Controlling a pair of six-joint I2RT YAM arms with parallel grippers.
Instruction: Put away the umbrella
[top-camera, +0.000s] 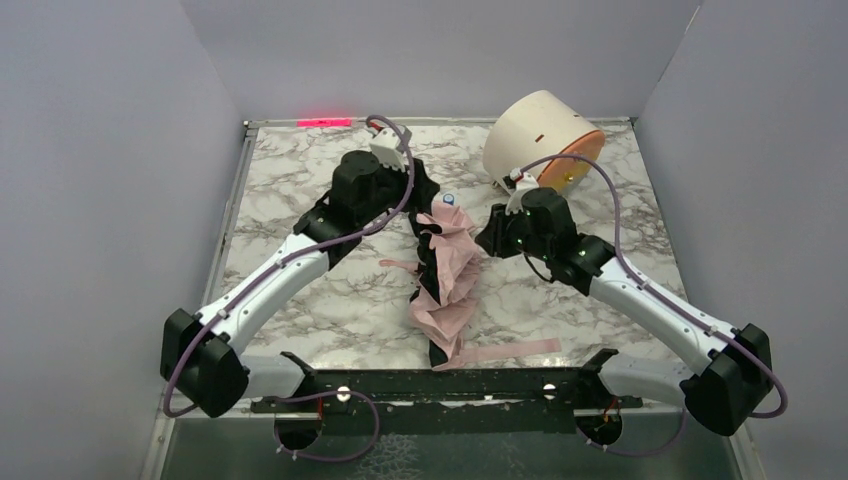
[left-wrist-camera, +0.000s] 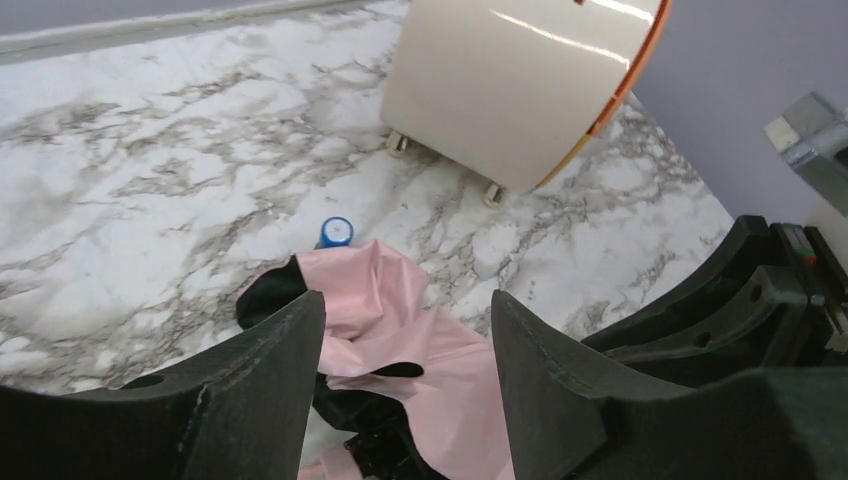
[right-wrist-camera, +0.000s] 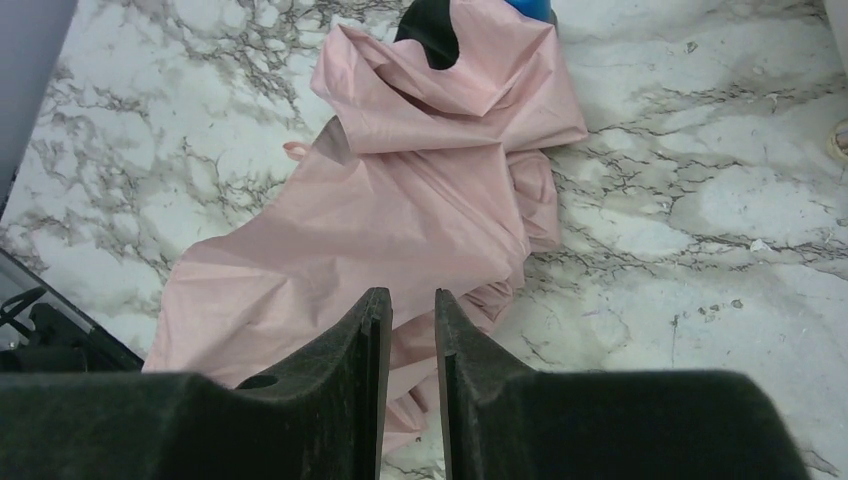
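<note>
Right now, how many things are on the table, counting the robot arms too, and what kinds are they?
Umbrella: 1
Drum: 1
Robot arms: 2
Total: 4

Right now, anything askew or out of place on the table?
The umbrella lies mid-table with its pink fabric loose and crumpled, not rolled; its strap trails unfastened toward the near edge. The cream drum at the far right stands on its small feet.
</note>
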